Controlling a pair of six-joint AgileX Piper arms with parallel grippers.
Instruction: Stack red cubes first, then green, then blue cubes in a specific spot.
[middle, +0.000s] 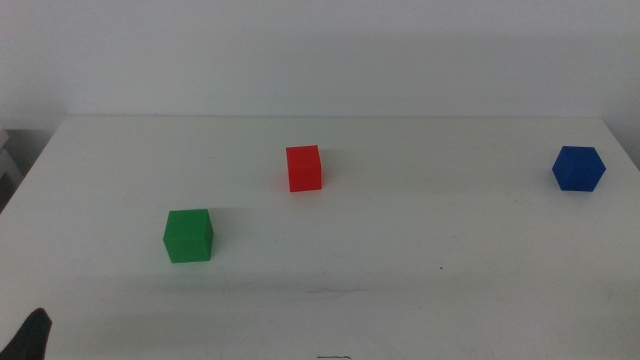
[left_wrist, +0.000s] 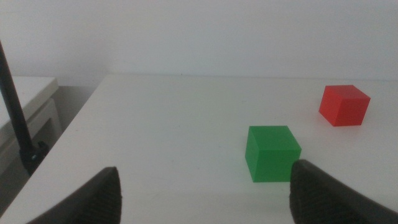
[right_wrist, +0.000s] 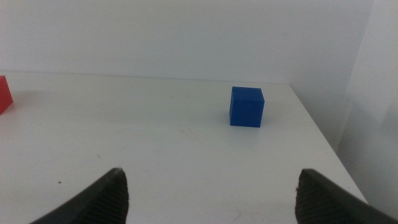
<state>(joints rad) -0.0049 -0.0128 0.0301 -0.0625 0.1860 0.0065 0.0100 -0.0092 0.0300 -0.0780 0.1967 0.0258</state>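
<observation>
The red cube (middle: 304, 168) stands near the middle of the white table (middle: 400, 260). The green cube (middle: 188, 235) stands to its front left. The blue cube (middle: 578, 168) stands at the far right. My left gripper (left_wrist: 205, 190) is open and empty, held well above the table's front left; only a dark tip (middle: 30, 335) shows in the middle view. Its wrist view shows the green cube (left_wrist: 272, 152) ahead and the red cube (left_wrist: 344, 104) beyond. My right gripper (right_wrist: 208, 193) is open and empty, out of the middle view. Its wrist view shows the blue cube (right_wrist: 247, 106) and the red cube's edge (right_wrist: 4, 94).
The table's left edge (left_wrist: 74, 121) drops off beside the left gripper, with a white unit (left_wrist: 28, 106) and a dark pole (left_wrist: 15, 112) beyond it. The table's right edge (right_wrist: 323, 137) runs close past the blue cube. A white wall stands behind the table.
</observation>
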